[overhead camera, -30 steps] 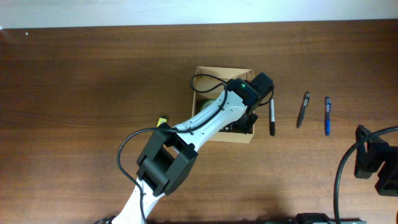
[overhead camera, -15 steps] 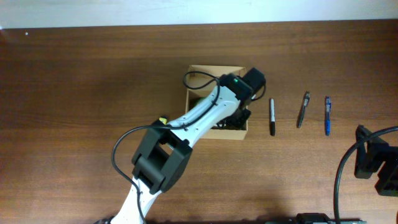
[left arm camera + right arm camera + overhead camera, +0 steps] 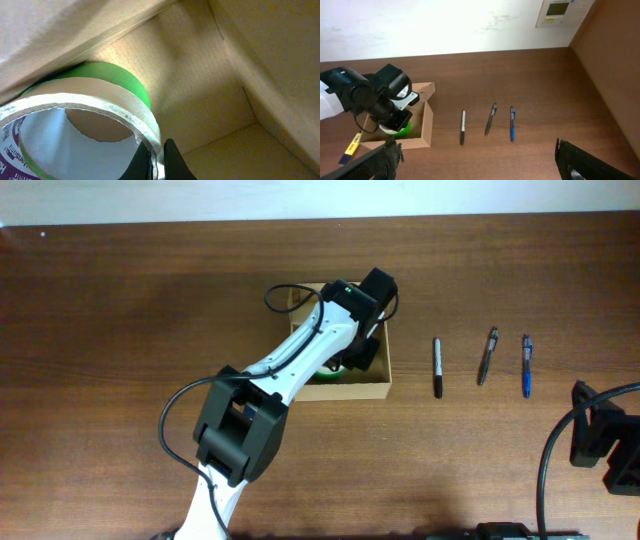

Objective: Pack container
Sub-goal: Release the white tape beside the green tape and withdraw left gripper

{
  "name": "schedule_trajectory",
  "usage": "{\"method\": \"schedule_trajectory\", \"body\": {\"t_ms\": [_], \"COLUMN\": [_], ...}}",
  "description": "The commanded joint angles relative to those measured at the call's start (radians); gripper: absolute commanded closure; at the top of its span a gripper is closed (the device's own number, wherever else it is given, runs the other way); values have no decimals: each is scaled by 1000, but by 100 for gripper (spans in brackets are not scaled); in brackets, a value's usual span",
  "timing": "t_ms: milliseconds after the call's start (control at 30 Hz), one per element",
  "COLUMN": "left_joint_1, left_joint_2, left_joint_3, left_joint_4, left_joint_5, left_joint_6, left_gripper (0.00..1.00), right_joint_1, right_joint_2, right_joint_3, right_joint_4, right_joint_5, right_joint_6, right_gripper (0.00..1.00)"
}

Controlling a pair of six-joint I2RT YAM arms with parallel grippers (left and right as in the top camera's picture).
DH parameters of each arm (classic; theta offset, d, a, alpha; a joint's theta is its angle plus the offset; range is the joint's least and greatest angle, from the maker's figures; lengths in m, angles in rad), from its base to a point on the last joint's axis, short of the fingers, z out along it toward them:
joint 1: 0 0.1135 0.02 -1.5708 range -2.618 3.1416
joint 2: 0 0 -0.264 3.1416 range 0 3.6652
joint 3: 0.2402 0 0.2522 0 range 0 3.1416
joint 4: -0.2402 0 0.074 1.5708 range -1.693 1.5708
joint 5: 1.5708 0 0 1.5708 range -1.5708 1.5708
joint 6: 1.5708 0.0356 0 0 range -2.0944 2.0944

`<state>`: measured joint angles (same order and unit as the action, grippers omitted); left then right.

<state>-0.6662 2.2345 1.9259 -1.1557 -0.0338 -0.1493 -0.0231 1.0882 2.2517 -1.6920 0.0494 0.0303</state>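
Observation:
The container, a tan cardboard box [image 3: 372,388], sits open at mid-table. My left gripper [image 3: 358,352] reaches down into it. In the left wrist view the jaws [image 3: 157,161] are shut on the wall of a tape roll [image 3: 95,102], which has a white rim and a green side and lies against the box's inner wall [image 3: 210,85]. The roll's green edge shows in the overhead view [image 3: 328,373]. My right gripper [image 3: 480,162] is open and empty, high above the table's right edge [image 3: 605,442]. It is far from the box [image 3: 426,125].
A black marker [image 3: 437,367], a dark pen [image 3: 488,356] and a blue pen [image 3: 526,365] lie in a row right of the box. A small yellow object [image 3: 351,146] lies on the table left of the box.
My left gripper has moved left and toward the far edge. The box has slid left with it, away from the black marker. The right arm has not moved.

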Motion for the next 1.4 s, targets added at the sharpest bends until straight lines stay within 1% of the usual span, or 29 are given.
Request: {"method": "schedule_trajectory", "body": {"t_ms": [0,233,467,700,1033,1167,1367], "left_joint_1": [-3,-2,0,8,31,42,46], "left_joint_2": [-40,-47,-92,-142,-146,-146,-146], "left_joint_3": [-10,-10,-10,-10,-13,-43,-138], "left_joint_4": [0,-6,-8,-8,-11,-2,29], "left_joint_5": [-8,-8,-8,-15,-15,-15,-14], "left_joint_6": [9,9,8,-24,-44,-45,-60], "left_gripper": [98,98,98,98,98,98,98], "right_joint_1": [12,12,12,12,12,12,12], "right_joint_2": [-2,-2,-2,-2,-2,-2,-2], "right_joint_3": [5,3,3,3,3,3,3], "right_joint_4": [-6,-6,-6,-6,-6,-6,-6], "right_joint_5": [16,16,16,16,35,39,40], "right_joint_6": [8,4,4,4,5,5,5], "right_gripper": [1,1,1,1,1,1,1]}}
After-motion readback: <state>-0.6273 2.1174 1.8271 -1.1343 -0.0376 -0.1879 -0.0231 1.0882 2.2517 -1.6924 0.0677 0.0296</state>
